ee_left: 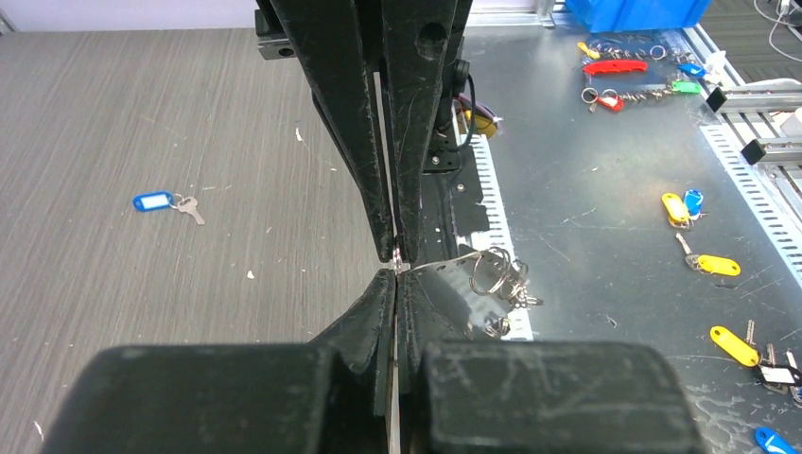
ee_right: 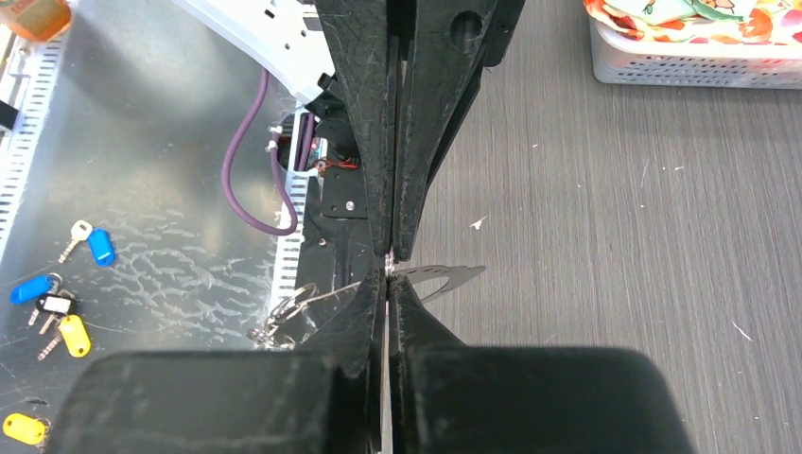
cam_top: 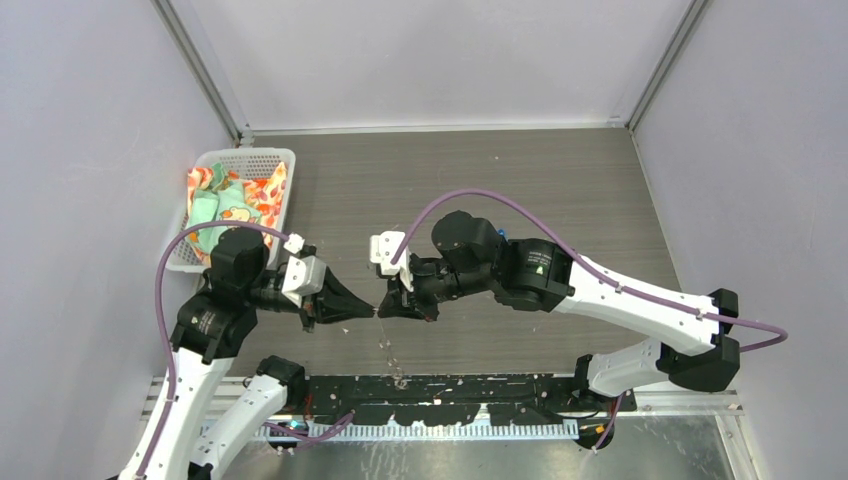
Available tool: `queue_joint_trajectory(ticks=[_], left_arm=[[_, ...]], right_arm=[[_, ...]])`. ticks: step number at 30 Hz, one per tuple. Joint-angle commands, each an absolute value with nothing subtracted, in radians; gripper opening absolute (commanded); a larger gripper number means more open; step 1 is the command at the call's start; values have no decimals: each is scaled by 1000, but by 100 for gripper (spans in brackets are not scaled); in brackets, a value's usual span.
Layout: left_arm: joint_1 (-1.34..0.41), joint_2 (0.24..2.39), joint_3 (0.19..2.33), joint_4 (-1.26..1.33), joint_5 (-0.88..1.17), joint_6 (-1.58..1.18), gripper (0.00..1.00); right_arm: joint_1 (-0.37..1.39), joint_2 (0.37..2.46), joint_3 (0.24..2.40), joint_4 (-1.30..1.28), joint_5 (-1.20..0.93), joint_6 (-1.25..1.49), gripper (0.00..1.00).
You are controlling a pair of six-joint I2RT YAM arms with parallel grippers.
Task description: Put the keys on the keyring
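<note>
My two grippers meet tip to tip above the middle of the table. The left gripper (cam_top: 368, 312) (ee_left: 395, 274) is shut on the thin grey metal of the keyring (ee_left: 444, 265). The right gripper (cam_top: 384, 309) (ee_right: 389, 279) is shut on the same keyring (ee_right: 444, 276) from the other side. A bunch of small metal rings (ee_left: 496, 276) (ee_right: 282, 317) hangs from the wire below the tips. One of the keys, with a blue plastic head (ee_left: 153, 200), lies flat on the table, apart from both grippers. I see no green-headed key on the table.
A white basket (cam_top: 282, 160) (ee_right: 690, 68) holding colourful cloth stands at the far left. Loose tagged keys, yellow (ee_left: 717, 266) and blue (ee_right: 28, 288) among them, lie on the metal bench beyond the table's near edge. A purple cable (ee_right: 248, 180) loops by the left arm's base.
</note>
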State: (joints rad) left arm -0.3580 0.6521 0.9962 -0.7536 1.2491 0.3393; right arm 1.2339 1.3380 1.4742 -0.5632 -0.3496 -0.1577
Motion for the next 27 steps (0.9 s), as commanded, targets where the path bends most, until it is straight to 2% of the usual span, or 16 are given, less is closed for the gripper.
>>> queue_joint_trajectory(ticks=[1, 3, 5, 6, 8, 11, 15, 17, 22, 27], left_arm=[[-360, 643, 995, -722, 1279, 329, 1], [-360, 641, 990, -722, 1276, 328, 1], [-360, 639, 988, -710, 1254, 309, 30], [-360, 636, 987, -704, 1241, 292, 38], [-360, 627, 987, -704, 1213, 272, 44], [-360, 601, 963, -685, 1178, 230, 41], [-360, 535, 892, -550, 1091, 75, 22], [-360, 497, 868, -507, 1051, 44, 18], [-360, 476, 851, -484, 1061, 10, 17], [-360, 506, 854, -401, 1104, -80, 24]], right_arm=[[1231, 1342, 1529, -508, -356, -147, 1], [1231, 1346, 1529, -511, -360, -145, 1], [1232, 1339, 1519, -502, -346, -138, 1], [1231, 1328, 1504, -488, -340, -136, 1], [1231, 1295, 1461, -438, -326, -128, 1], [1231, 1246, 1401, -365, -313, -102, 1], [1231, 1216, 1366, -322, -306, -87, 1], [1231, 1203, 1350, -301, -297, -78, 1], [1231, 1158, 1287, -220, -286, -53, 1], [1232, 1151, 1266, -201, -293, -40, 1]])
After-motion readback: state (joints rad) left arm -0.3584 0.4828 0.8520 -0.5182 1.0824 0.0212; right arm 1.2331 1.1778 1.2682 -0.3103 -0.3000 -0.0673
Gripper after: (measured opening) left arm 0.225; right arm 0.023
